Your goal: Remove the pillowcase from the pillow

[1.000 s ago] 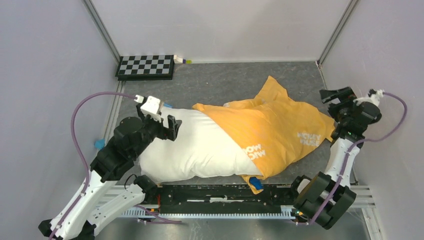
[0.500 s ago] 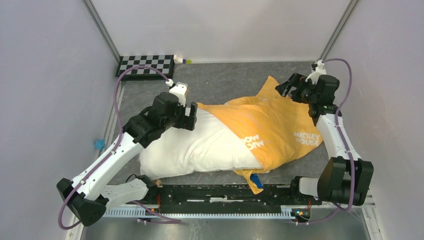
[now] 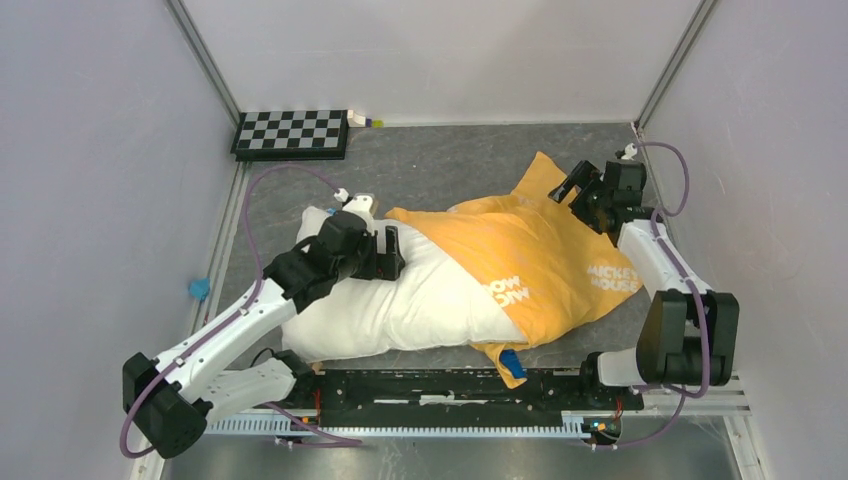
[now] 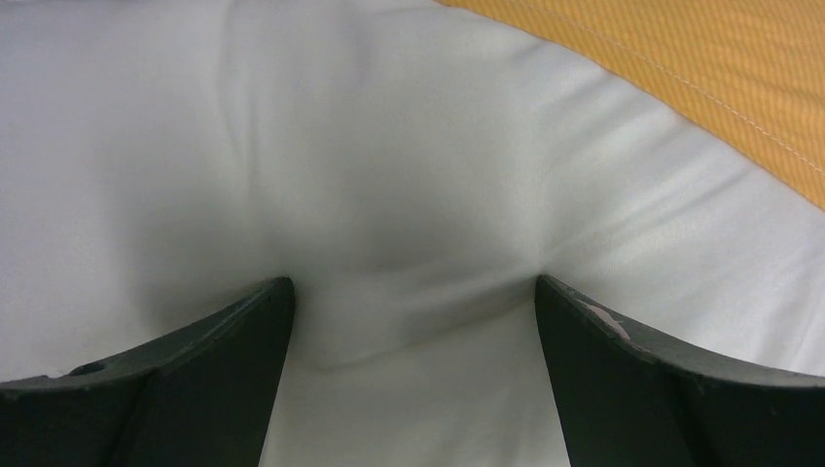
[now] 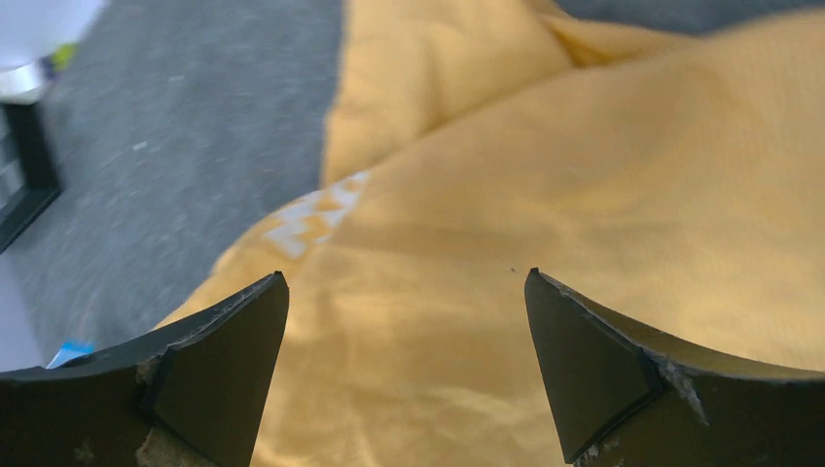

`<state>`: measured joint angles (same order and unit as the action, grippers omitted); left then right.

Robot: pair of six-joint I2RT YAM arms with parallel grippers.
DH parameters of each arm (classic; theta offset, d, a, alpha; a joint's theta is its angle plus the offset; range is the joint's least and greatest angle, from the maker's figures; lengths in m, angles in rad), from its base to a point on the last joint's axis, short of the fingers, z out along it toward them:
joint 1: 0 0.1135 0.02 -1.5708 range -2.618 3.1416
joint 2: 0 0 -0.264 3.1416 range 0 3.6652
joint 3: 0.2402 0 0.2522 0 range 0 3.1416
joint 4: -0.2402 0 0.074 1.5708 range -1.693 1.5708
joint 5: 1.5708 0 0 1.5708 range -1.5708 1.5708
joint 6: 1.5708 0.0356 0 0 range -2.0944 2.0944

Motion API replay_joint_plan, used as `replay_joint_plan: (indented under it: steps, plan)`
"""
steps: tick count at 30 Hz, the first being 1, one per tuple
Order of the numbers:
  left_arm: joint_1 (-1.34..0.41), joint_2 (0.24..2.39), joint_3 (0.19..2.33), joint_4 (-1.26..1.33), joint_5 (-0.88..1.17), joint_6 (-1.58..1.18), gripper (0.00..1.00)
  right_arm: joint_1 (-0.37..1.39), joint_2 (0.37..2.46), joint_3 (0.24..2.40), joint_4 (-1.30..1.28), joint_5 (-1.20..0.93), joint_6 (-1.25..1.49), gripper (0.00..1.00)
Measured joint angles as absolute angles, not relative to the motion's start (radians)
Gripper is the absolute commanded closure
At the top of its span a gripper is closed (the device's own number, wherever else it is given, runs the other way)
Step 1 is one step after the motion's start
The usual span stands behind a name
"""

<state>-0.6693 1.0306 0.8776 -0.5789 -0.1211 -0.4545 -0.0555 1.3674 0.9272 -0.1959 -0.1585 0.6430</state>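
Progress check, near edge to far. Just beyond the mounting rail we see the pillow lying across the table. Its left part is bare and white, and its right part is inside the pillowcase. The pillowcase lies orange side up with white lettering, and a small blue patch peeks out at its near hem. We judge the task roughly half done: the cover's open edge runs diagonally across the pillow's middle, and the covered right end has yet to come out. Left gripper sits on the bare pillow just left of that edge, jaws spread wide. In its wrist view the fingertips press into the white stuffing with a dimple between them, and nothing is pinched. Farther out, the right gripper hovers over the far right corner of the pillowcase, jaws equally wide, with orange fabric below them and nothing held. At the far left corner of the table lies a checkerboard. Count: one pillow, one pillowcase, two grippers (both empty), one checkerboard.
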Motion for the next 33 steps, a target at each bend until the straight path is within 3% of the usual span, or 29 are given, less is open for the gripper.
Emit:
replay_joint_plan:
  steps: [6, 14, 15, 16, 18, 19, 25, 33]
  plan:
    - [-0.753, 0.983, 0.817, -0.533, -0.148, -0.522, 0.02, -0.040, 1.481, 1.022, -0.361, 0.010, 0.720, 0.02]
    - [-0.777, 0.973, 0.794, -0.506, -0.178, -0.556, 0.02, 0.018, 1.585, 1.081, -0.391, 0.060, 0.764, 0.04]
    - [-0.779, 0.973, 0.794, -0.506, -0.180, -0.557, 0.02, 0.029, 1.599, 1.083, -0.391, 0.061, 0.767, 0.11]
    - [-0.780, 0.973, 0.794, -0.506, -0.181, -0.557, 0.02, 0.035, 1.607, 1.083, -0.392, 0.061, 0.769, 0.27]
    - [-0.781, 0.973, 0.794, -0.506, -0.182, -0.557, 0.01, 0.048, 1.618, 1.082, -0.391, 0.053, 0.778, 0.87]
    - [-0.781, 0.973, 0.796, -0.508, -0.183, -0.557, 0.00, 0.051, 1.619, 1.081, -0.387, 0.047, 0.778, 1.00]
    - [-0.771, 0.975, 0.890, -0.606, -0.180, -0.549, 0.00, 0.049, 1.598, 1.073, -0.328, -0.008, 0.780, 1.00]
    - [-0.594, 1.052, 1.158, -0.717, -0.109, -0.447, 0.00, 0.050, 1.479, 1.106, -0.111, -0.201, 0.740, 1.00]
